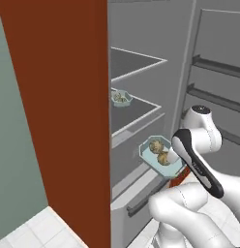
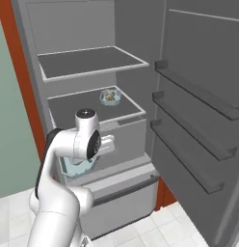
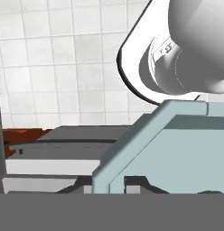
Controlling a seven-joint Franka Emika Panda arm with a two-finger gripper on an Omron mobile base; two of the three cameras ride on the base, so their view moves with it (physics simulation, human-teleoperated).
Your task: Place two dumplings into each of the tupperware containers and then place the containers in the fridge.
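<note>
We get flat, even rendered lighting everywhere, with no clear light source and no glare. Shadows are faint, just soft shading inside the tall grey open fridge (image 2: 92, 29). Everything's a bit soft and low-res, and the hand view looks blocky up close.
</note>
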